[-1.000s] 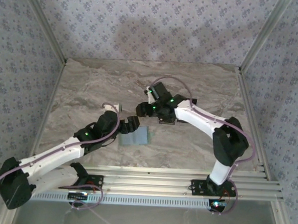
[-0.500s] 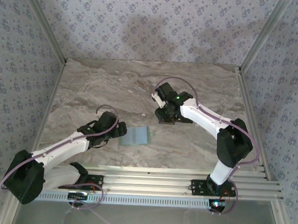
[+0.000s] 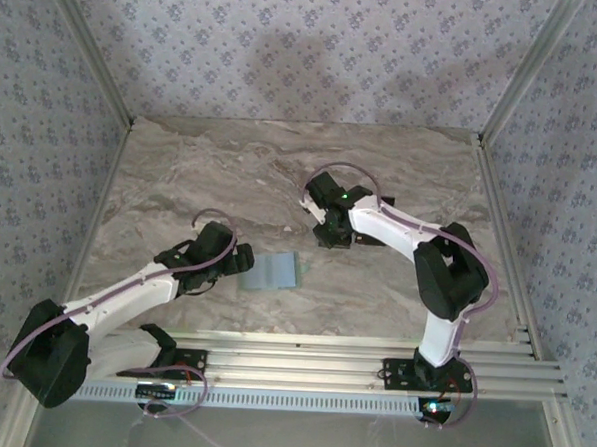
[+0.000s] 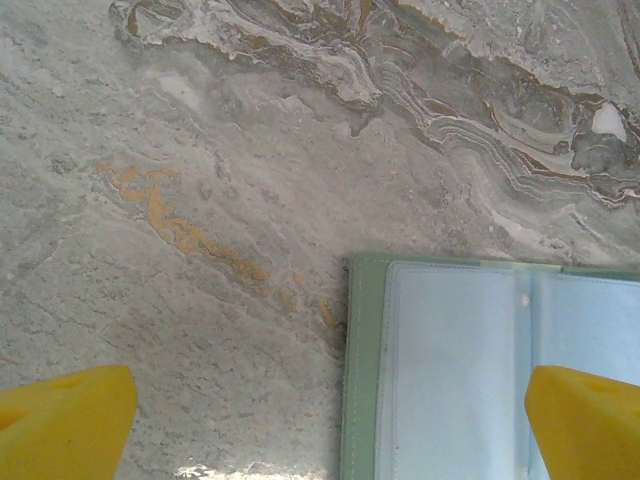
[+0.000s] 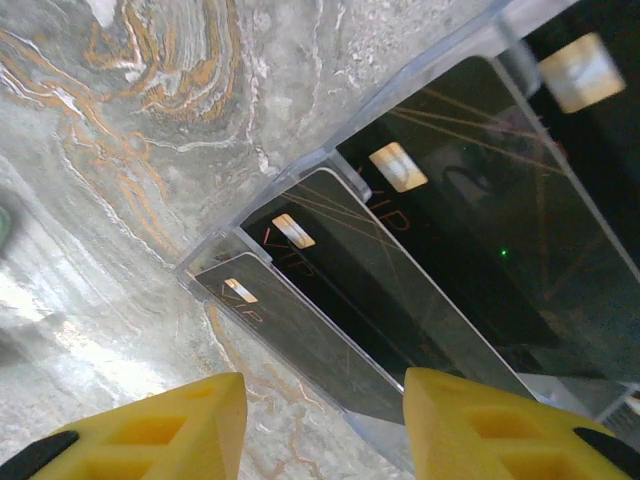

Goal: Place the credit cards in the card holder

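1. Marble bench [image 3: 181,167], patterned walls; the card holder [image 3: 274,271] lies open below centre.
2. Left fingers [image 4: 60,420] spread wide and empty; card holder at lower right.
3. Right fingers [image 5: 170,430] stand apart, gripping nothing, over the credit cards [image 5: 330,270] at centre in a clear stand [image 5: 270,195]; closing could catch two cards together.

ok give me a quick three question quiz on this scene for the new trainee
1. True or false: the card holder lies open on the table, with its clear sleeves facing up.
2. What word is printed on the credit cards? A) VIP B) GOLD C) DEBIT
3. Which gripper has the cards right ahead of its fingers?
Key: 1 true; 2 A; 3 the right gripper.
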Robot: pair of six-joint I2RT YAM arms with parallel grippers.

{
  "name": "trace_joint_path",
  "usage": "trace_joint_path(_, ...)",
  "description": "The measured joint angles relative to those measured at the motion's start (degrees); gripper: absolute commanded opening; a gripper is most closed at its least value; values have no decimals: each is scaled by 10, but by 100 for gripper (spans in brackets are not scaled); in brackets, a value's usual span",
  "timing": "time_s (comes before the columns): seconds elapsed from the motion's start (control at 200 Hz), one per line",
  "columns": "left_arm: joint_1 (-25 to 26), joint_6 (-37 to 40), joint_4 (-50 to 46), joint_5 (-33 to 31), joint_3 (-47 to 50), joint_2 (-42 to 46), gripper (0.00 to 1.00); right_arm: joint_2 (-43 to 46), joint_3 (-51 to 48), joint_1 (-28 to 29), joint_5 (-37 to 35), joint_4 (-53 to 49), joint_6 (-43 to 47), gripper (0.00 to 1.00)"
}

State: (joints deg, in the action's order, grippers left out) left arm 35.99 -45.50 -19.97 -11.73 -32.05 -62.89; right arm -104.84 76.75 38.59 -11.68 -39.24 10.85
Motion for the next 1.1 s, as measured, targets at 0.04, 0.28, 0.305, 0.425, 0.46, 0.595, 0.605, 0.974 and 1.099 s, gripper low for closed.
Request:
trace_joint_path(0.04, 0, 0, 0, 0, 0, 0, 100, -5, 2, 1, -2, 0, 2, 46)
trace_joint_path(0.28, 0, 0, 0, 2, 0, 0, 100, -23, 8, 2, -13, 0, 13, 45)
trace_joint_path(0.305, 0, 0, 0, 2, 0, 0, 100, -23, 9, 2, -15, 0, 15, 45)
trace_joint_path(0.425, 0, 0, 0, 4, 0, 0, 100, -27, 14, 5, -27, 0, 23, 45)
trace_joint_path(0.46, 0, 0, 0, 4, 0, 0, 100, -28, 14, 6, -31, 1, 26, 45)
trace_joint_path(0.595, 0, 0, 0, 4, 0, 0, 100, -32, 14, 14, -58, 2, 40, 45)
trace_joint_path(0.605, 0, 0, 0, 4, 0, 0, 100, -32, 14, 15, -60, 2, 41, 45)
trace_joint_path(0.974, -2, 0, 2, 6, 0, 0, 100, -48, 15, 25, -91, 3, 68, 34)
trace_joint_path(1.099, -3, 0, 2, 6, 0, 0, 100, -47, 15, 17, -82, 7, 68, 28)
